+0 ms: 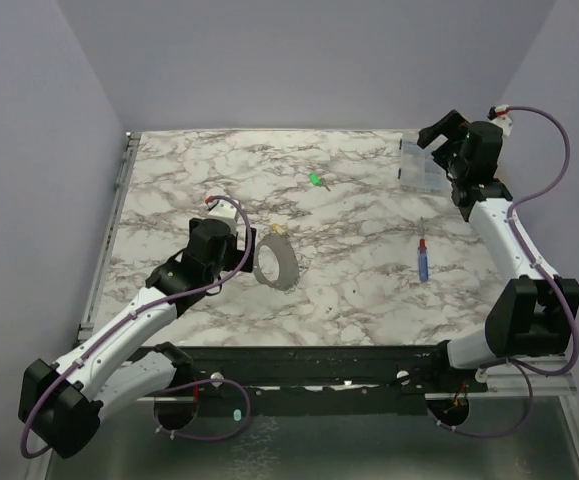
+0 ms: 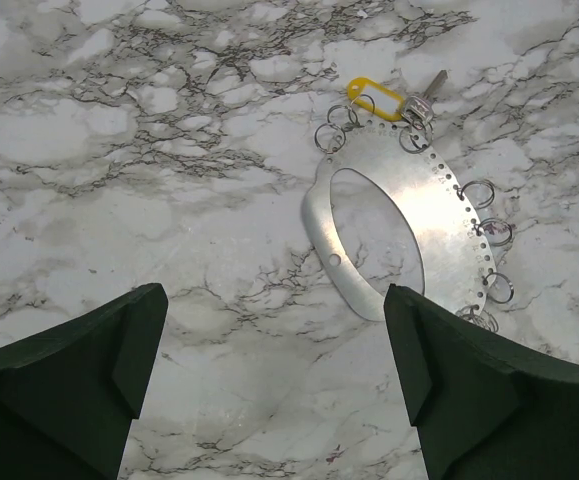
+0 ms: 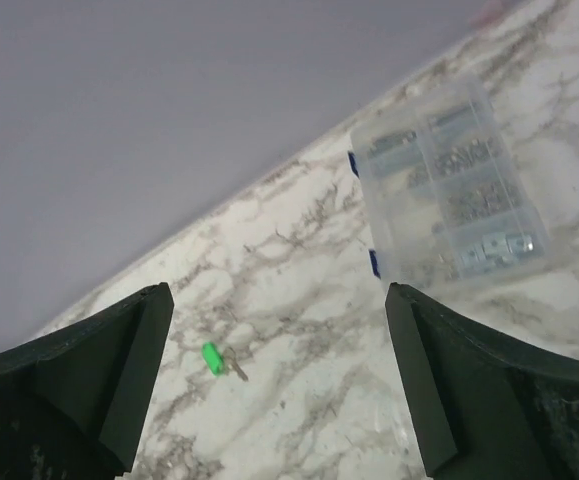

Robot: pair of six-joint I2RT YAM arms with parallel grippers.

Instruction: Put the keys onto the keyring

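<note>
**A:** Two grippers, both empty. Left gripper (image 2: pixel 274 350): fingers (image 2: pixel 69 380) spread wide, holding nothing, hovering over the table (image 2: pixel 119 150) just left of the keyring (image 2: pixel 429 200). Right gripper (image 3: pixel 274 360): likewise wide apart, gripping nothing, raised at the far right near the clear box (image 3: pixel 449 190).

**B:** And what goes on the ring?

**A:** Yellow key (image 2: pixel 377 100): touching the keyring's far end, among its small split rings (image 2: pixel 479 192). Whether it is threaded on cannot be told. Green key (image 3: pixel 212 358): alone at the far middle, well apart from the keyring.

**B:** Step in hand?

**A:** Probably the approach, before any pick-up. The next move likely calls for the right gripper to descend on the green key with a narrow pinch while the left steadies the keyring.
</note>
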